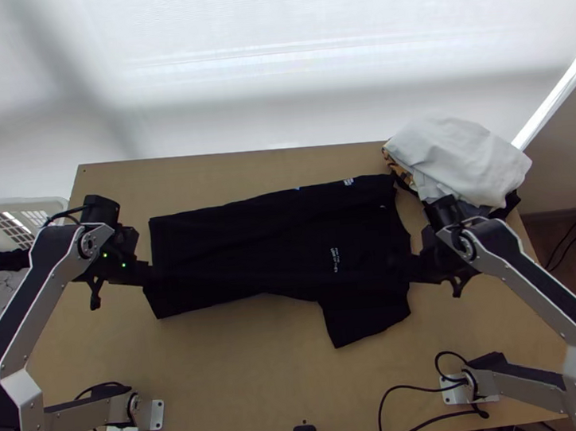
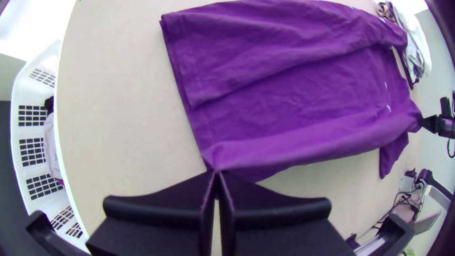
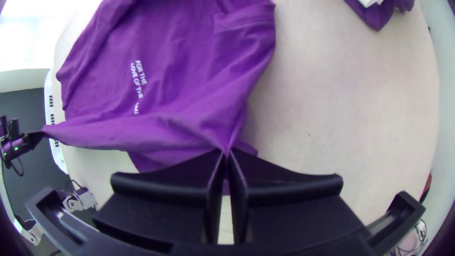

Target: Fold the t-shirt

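One t-shirt (image 2: 303, 95), far side folded inward, left wrist view

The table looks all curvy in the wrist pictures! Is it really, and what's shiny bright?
Left and right wrist views: fisheye bends the table's edges and darkens corners; top view: its far edge looks straight, bright strips glare beside the white backdrop, which has soft grey shadows.

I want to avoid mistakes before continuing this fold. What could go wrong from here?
The left gripper pinches just a bit of cloth at the hem, which might slip out. Cloth is taut from there to the right gripper; pulling could drag the folded far side of the t-shirt. The near sleeve juts out and may crease.
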Controlling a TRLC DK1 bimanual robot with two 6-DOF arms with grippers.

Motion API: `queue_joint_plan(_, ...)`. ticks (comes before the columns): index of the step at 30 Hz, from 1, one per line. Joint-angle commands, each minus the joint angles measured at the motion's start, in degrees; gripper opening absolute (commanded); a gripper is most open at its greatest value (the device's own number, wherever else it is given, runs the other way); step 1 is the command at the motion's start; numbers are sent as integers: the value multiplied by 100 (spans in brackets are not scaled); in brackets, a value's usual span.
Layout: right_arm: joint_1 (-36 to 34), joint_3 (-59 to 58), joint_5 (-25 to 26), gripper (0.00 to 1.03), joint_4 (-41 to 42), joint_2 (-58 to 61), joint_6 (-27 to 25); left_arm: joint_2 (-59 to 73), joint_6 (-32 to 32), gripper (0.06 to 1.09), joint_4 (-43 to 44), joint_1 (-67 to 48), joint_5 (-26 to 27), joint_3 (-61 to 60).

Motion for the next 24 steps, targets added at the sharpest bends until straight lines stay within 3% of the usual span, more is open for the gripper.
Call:
queue_joint_plan(1, -81, 548, 16, 3, -262, -338, 13, -15, -100, 10, 23, 83, -37, 230)
queue_joint_plan(14, -90, 1946, 51, 3, -429, 409, 22, 390, -566, 10, 401, 242, -37, 968)
queue_joint_plan(24, -98, 3159, 245, 3, -244, 1797, 30, 882, -575, 10, 428, 312, -37, 1513)
